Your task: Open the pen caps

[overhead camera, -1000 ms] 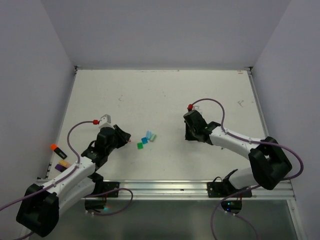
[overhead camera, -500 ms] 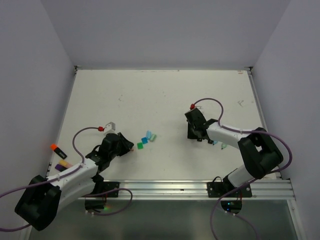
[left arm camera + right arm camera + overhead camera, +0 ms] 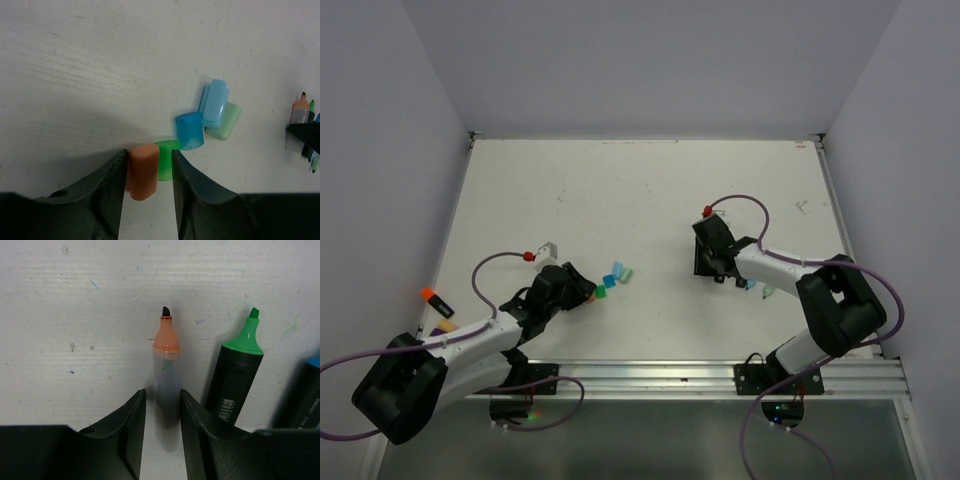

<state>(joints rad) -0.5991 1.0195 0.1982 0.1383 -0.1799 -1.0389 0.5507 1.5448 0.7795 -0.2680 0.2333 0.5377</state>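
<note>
In the left wrist view my left gripper (image 3: 148,156) stands low over the table with its jaws a little apart. An orange pen cap (image 3: 144,171) sits between them, against the left finger, with a gap to the right finger. A green cap (image 3: 166,161) lies just behind it, then a blue cap (image 3: 190,131), a light blue cap (image 3: 215,102) and a mint cap (image 3: 223,121). My right gripper (image 3: 162,392) straddles an uncapped orange-tipped marker (image 3: 166,370) lying on the table, with a gap on its left side. From above, the left gripper (image 3: 588,295) touches the cap pile (image 3: 612,277).
A green-tipped black marker (image 3: 239,375) and a blue-tipped one (image 3: 305,395) lie right of the right gripper (image 3: 716,268). An orange-capped black marker (image 3: 436,301) and other pens (image 3: 445,328) lie at the table's left edge. Grey walls enclose the table.
My left gripper moved right and down to the cap pile with the orange cap. My right gripper shifted slightly right and down beside the uncapped markers.
</note>
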